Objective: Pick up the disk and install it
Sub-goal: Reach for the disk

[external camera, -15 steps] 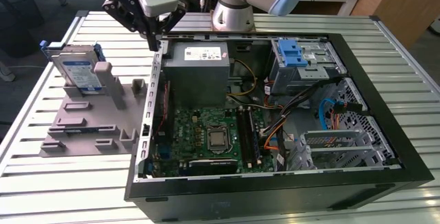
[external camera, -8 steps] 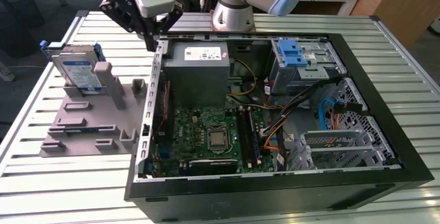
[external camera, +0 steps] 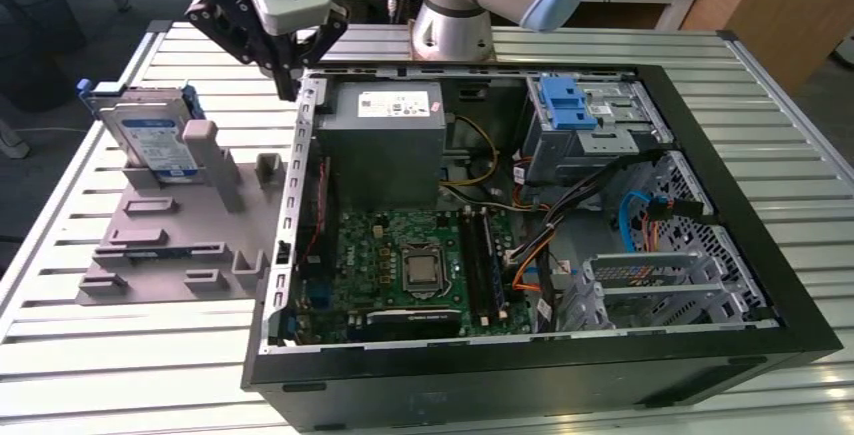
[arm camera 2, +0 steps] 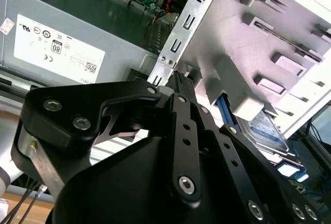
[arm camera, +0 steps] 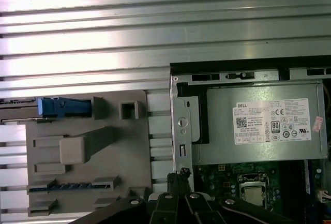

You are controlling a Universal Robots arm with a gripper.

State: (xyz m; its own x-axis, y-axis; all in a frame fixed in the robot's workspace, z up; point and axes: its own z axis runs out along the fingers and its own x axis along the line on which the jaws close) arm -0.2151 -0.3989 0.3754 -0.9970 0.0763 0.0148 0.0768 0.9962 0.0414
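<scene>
Jaws: pinched together on nothing; the gripper [external camera: 287, 87] hangs over the computer case [external camera: 534, 385], at its side wall beside the power supply [external camera: 387, 145].
Disk: the disk [external camera: 150, 135] stands on edge, leaning, in the grey holder [external camera: 174, 245] just outside the case wall, well apart from the gripper.
Why so placed: the holder likely props it up so that its blue bracket [arm camera: 62, 106] and upper edge stay free for gripping.
Drive cage: the drive cage [external camera: 587, 120] sits inside the case, against the wall opposite the holder.
Desk: the slatted desk [external camera: 107, 355] carries case and holder.
Progress: pick-up not yet made, by my reading.
</scene>
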